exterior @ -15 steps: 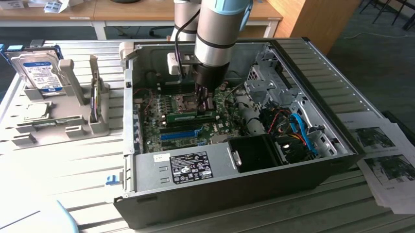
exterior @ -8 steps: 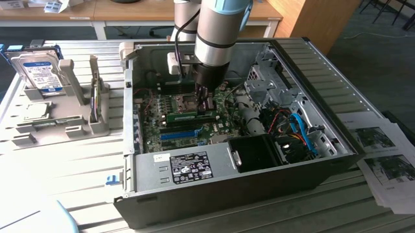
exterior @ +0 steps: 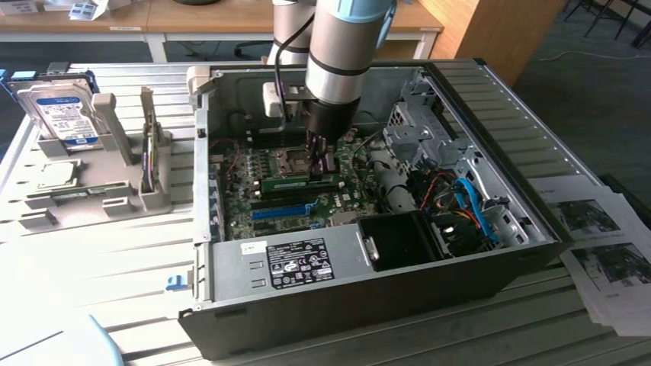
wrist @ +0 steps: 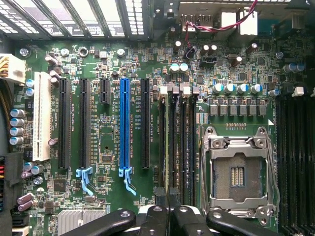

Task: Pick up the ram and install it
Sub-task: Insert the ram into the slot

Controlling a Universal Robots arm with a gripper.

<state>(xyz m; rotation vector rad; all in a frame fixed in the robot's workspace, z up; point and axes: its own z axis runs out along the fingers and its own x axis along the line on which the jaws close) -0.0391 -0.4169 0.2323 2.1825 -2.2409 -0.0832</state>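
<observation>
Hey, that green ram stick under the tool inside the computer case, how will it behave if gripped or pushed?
The ram is a thin, narrow board, so probably light and stiff. It seems to stand on its long edge below the tool, held by its fingers, so a sideways push would likely strain it. Its bare circuit board looks fragile under rough squeezing.

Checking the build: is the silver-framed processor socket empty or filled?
Empty: the silver-framed processor socket shows its bare dark bed, with no chip seated.

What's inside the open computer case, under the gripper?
A motherboard with a blue slot, a bare processor socket and the ram just below the gripper. The arm covers the board behind it.
</observation>
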